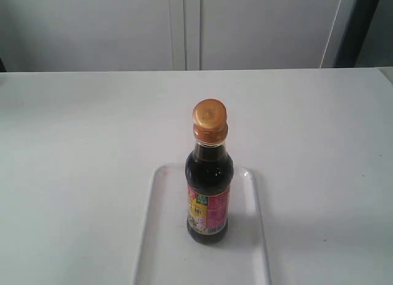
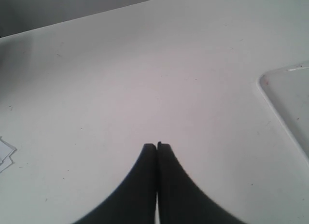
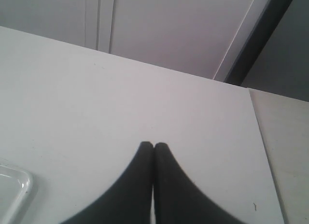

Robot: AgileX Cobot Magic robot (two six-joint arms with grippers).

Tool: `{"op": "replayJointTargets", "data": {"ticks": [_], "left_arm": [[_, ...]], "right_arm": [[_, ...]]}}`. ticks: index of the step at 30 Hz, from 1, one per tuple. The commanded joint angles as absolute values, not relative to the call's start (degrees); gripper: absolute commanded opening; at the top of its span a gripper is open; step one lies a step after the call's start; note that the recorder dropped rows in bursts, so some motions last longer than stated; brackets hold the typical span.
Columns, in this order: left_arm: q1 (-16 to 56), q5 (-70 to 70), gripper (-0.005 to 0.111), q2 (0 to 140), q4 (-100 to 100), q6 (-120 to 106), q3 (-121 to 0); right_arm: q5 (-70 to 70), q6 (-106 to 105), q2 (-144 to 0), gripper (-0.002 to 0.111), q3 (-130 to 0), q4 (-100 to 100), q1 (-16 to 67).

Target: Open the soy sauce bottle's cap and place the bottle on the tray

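One small clear glass soy sauce bottle [image 1: 209, 196] of dark liquid stands upright on the flat white plastic tray [image 1: 161, 236], lower centre of frame, its ridged golden screw cap [image 1: 210, 120] on. Glass looks heavy, slick, breakable; grip the body below the cap. The white table [image 1: 73, 150] offers open room all round. The left gripper [image 2: 157, 146] and right gripper [image 3: 153, 146] are both pressed closed, empty.

tray [image 1: 161, 223]: near end cut off | soy sauce bottle [image 1: 208, 193] label: print unreadable

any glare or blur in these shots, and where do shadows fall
Exterior view: soft even light, a bright highlight on the cap, a faint shadow right of the soy sauce bottle on the tray. Both wrist views: the shut left gripper and right gripper look dark and blurred.
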State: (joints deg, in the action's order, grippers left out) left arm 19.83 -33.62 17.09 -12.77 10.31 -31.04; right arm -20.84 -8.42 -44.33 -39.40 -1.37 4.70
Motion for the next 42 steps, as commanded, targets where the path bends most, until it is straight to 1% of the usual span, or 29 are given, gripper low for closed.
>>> {"op": "replayJointTargets", "data": {"ticks": [1, 5, 9, 13, 19, 26, 42], "left_arm": [[19.8, -31.8, 0.000, 16.7, -7.6, 2.2, -30.6], [17.3, -28.6, 0.000, 16.7, -2.9, -5.1, -30.6], [13.2, -25.4, 0.000, 16.7, -2.4, -5.2, -29.1], [9.7, -19.2, 0.000, 15.8, -2.1, -4.6, -25.1], [6.9, -16.9, 0.000, 13.5, -2.1, -2.6, -20.4], [5.8, -14.3, 0.000, 13.0, -2.1, -1.0, -16.9], [5.8, -15.2, 0.000, 1.1, -4.4, 2.4, -9.6]], "right_arm": [[-20.1, -8.1, -44.1, 0.000, -39.2, -1.3, 4.4], [-20.1, -8.1, -44.1, 0.000, -39.2, -1.3, 4.4], [-20.1, -8.1, -44.1, 0.000, -39.2, -1.3, 4.4], [-20.1, -8.1, -44.1, 0.000, -39.2, -1.3, 4.4], [-20.1, -8.1, -44.1, 0.000, -39.2, -1.3, 4.4], [-20.1, -8.1, -44.1, 0.000, -39.2, -1.3, 4.4], [-20.1, -8.1, -44.1, 0.000, -39.2, -1.3, 4.4]]}}
